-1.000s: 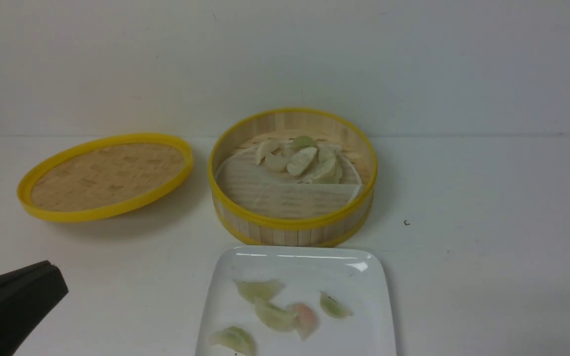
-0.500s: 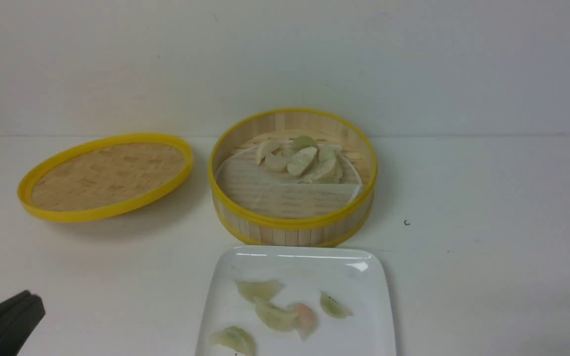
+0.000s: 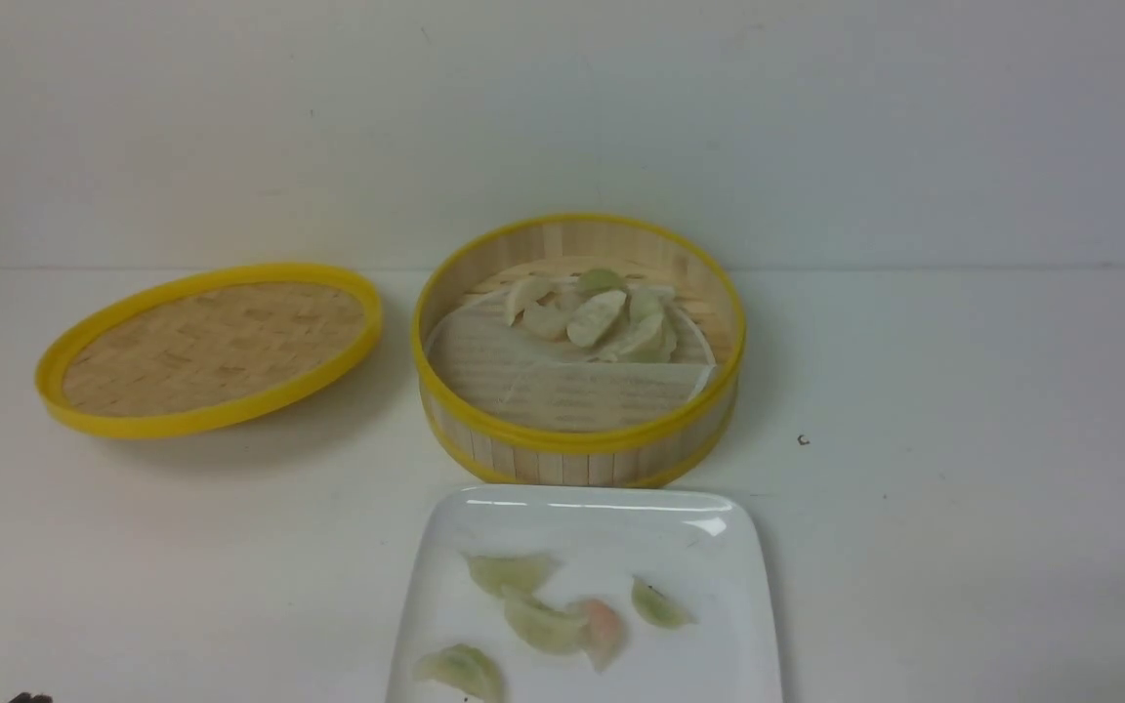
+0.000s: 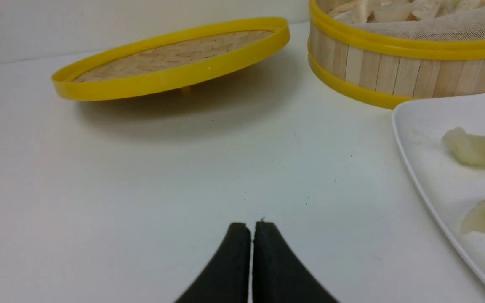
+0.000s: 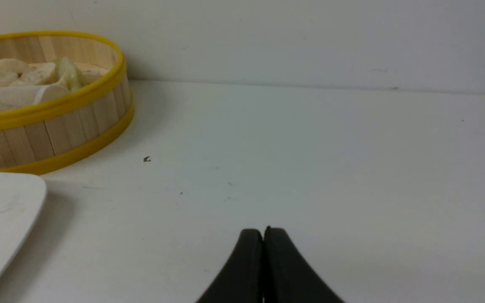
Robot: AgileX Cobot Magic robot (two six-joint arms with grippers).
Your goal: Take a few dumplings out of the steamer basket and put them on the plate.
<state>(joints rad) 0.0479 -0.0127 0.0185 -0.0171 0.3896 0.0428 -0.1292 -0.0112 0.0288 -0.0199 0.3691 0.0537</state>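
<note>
The steamer basket (image 3: 577, 444) stands at the table's middle with several cream and pale green dumplings (image 3: 597, 314) on a cloth liner at its far side. The white plate (image 3: 719, 674) lies just in front of it and bears several pale green dumplings (image 3: 512, 572) and one pinkish-orange one (image 3: 606, 625). My left gripper (image 4: 251, 226) is shut and empty, low over bare table left of the plate (image 4: 419, 185). My right gripper (image 5: 263, 232) is shut and empty over bare table right of the basket (image 5: 57, 130). Only a dark speck of the left gripper (image 3: 30, 698) shows in the front view.
The shallow yellow-rimmed woven lid (image 3: 211, 347) lies tilted on the table left of the basket; it also shows in the left wrist view (image 4: 171, 63). A wall runs close behind the table. A small dark speck (image 3: 802, 440) lies right of the basket.
My left gripper has drawn back toward the lower left and has almost left the front view. Basket, plate and dumplings have not moved.
</note>
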